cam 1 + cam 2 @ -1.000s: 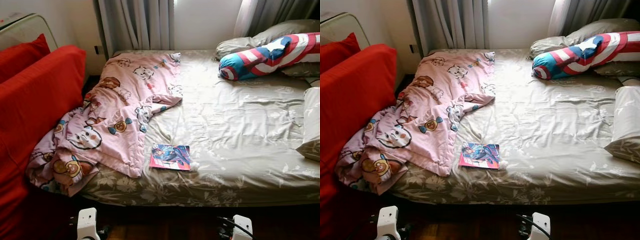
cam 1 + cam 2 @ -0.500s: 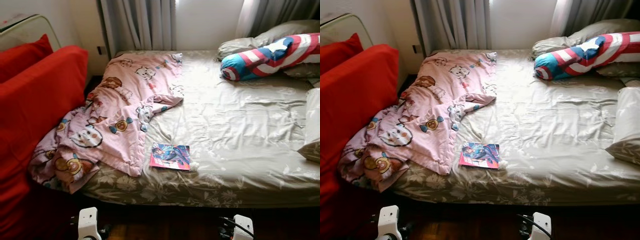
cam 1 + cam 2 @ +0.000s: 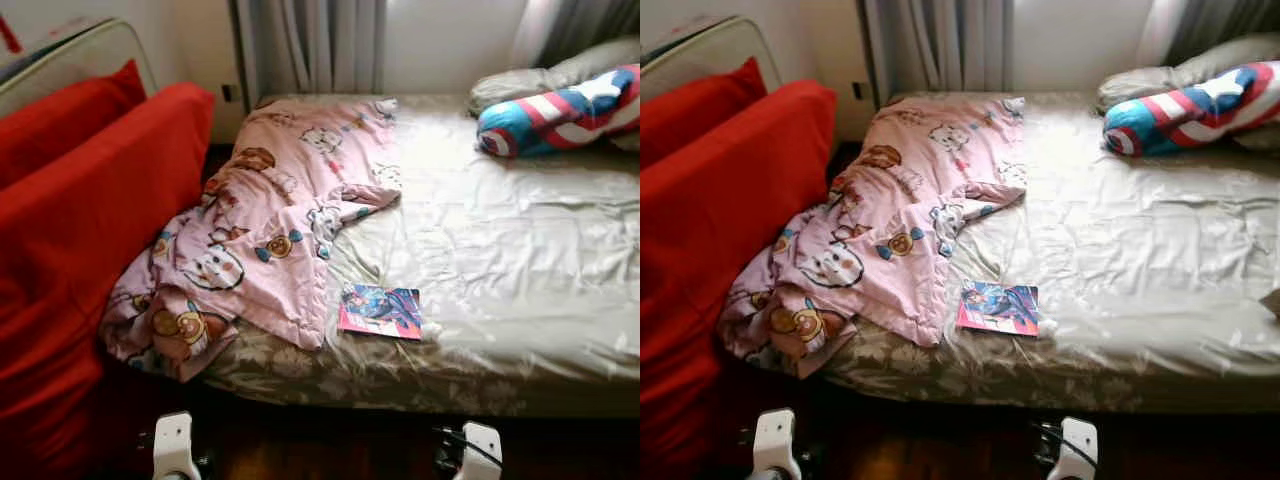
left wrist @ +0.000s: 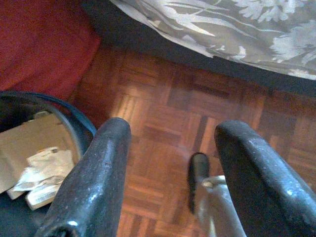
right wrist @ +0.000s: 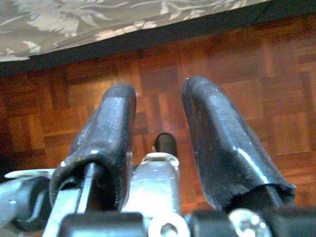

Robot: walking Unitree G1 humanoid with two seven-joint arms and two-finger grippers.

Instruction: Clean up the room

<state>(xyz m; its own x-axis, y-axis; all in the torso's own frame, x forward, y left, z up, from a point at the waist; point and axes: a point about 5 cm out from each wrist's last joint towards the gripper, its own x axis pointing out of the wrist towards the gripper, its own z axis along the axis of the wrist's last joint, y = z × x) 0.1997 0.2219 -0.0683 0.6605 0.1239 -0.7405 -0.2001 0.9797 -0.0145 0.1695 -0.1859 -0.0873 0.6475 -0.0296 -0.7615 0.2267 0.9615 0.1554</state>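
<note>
A pink quilt (image 3: 270,225) is seen crumpled over the bed's (image 3: 520,270) left side, spilling off the front left corner. A book (image 3: 380,311) lies flat near the front edge, just beside the quilt. A striped bolster (image 3: 560,112) rests at the far right corner. Both arms hang low over the parquet (image 4: 168,123): the left gripper (image 4: 170,148) is held wide and empty, the right gripper (image 5: 158,118) narrowly parted and empty.

A bed (image 3: 1160,250) with a grey-beige sheet carries a rumpled pink cartoon blanket (image 3: 895,225) that hangs over its near left corner. A colourful book (image 3: 998,307) lies flat just beside the blanket's edge, near the bed's front. A striped red, white and blue bolster (image 3: 1190,108) rests against grey pillows (image 3: 1140,85) at the far right. Red cushions (image 3: 725,190) stand to the left, grey curtains (image 3: 940,45) behind.
</note>
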